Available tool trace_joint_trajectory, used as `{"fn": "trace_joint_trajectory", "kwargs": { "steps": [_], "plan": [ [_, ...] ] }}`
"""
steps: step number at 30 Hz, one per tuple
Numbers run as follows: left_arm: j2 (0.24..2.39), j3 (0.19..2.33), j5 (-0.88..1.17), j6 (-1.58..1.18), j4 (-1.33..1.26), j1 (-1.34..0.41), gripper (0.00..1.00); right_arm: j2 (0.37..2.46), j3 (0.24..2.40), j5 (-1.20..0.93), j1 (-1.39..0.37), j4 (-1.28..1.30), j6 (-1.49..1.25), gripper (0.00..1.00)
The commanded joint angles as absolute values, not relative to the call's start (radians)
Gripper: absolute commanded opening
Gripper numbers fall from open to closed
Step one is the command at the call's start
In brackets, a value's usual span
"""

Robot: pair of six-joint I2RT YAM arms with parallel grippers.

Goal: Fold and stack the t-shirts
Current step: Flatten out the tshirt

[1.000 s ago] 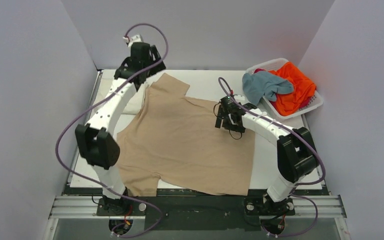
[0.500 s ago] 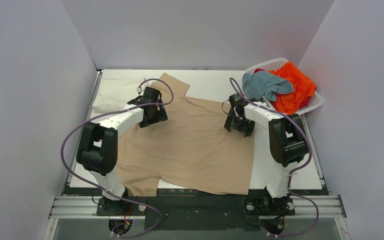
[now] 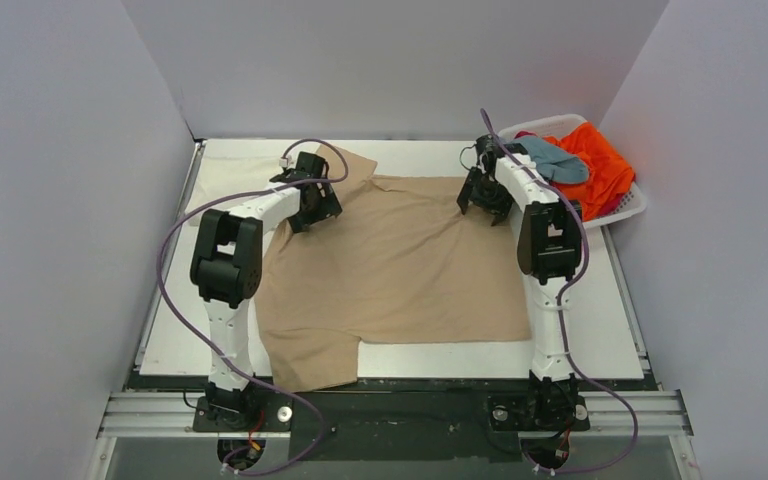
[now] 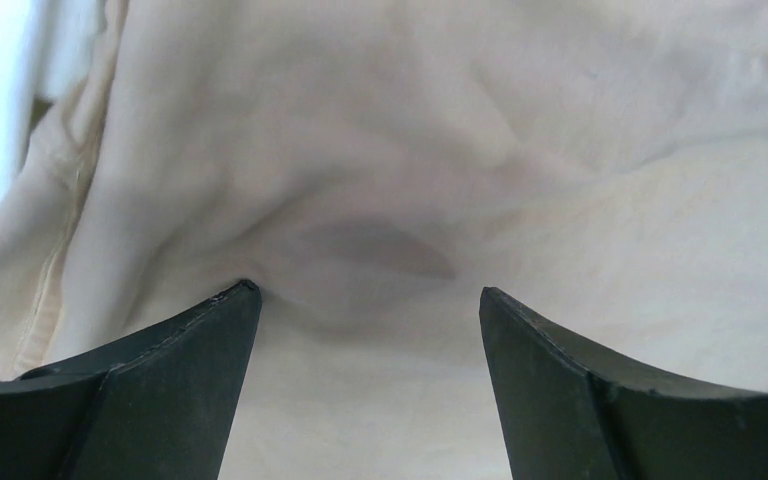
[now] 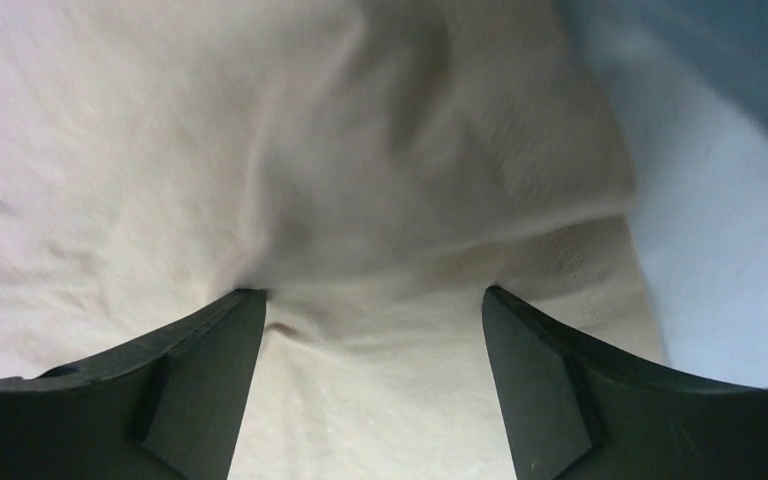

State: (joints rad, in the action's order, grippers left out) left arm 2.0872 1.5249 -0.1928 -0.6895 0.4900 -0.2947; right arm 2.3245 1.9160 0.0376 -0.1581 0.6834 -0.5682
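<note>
Tan t-shirt [image 3: 400, 270]: spread flat across the middle of the table [image 3: 580, 330]. It lies sideways, with both sleeves to the left and the hem to the right. One sleeve points at the far wall and the other reaches the near edge.
Left gripper [image 4: 367, 295]: fingers wide apart, both tips resting on the tan cloth by the far-left sleeve. A soft ridge of fabric rises between them and nothing is pinched.
Right gripper [image 5: 372, 295]: fingers spread a little less wide, tips down on the tan cloth at its far-right corner. They sit just beside the stitched hem, and bare table shows to the right of that edge.
Cream-white t-shirt [image 3: 222, 178]: at the far-left of the table, beside the left arm. The tan shirt seems to overlap it, though the arm hides where they meet.
Basket [image 3: 625, 212]: white and slatted, at the table's far-right corner.
Grey-blue t-shirt [image 3: 555, 160]: draped over the basket's left rim, close to the right wrist.
Orange t-shirt [image 3: 600, 170]: heaped in the basket, touching the grey-blue one.
Arms: both reach far out from their bases to the shirt's far edge, well apart from each other.
</note>
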Motion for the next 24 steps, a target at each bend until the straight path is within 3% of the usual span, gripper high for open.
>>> {"fn": "trace_joint_trajectory", "kwargs": {
  "steps": [1,5,10,17,24],
  "plan": [
    [2.169,1.635,-0.137,-0.731,0.449,-0.276,0.91,2.472,2.159,0.032,-0.109,0.835,-0.540,0.74],
    [2.211,1.714,-0.115,-0.733,0.454,-0.269,0.91,2.520,2.289,0.044,-0.096,0.844,-0.524,0.74],
    [2.175,1.795,-0.111,-0.718,0.525,-0.267,0.91,2.413,2.295,0.034,-0.108,0.838,-0.468,0.74],
    [1.811,1.589,-0.177,-0.701,0.598,-0.349,0.91,2.055,1.937,0.083,-0.197,0.791,-0.423,0.75],
    [1.357,1.127,-0.316,-0.926,0.856,-0.482,0.91,1.683,1.439,0.138,-0.332,0.633,-0.528,0.76]
  ]
}}
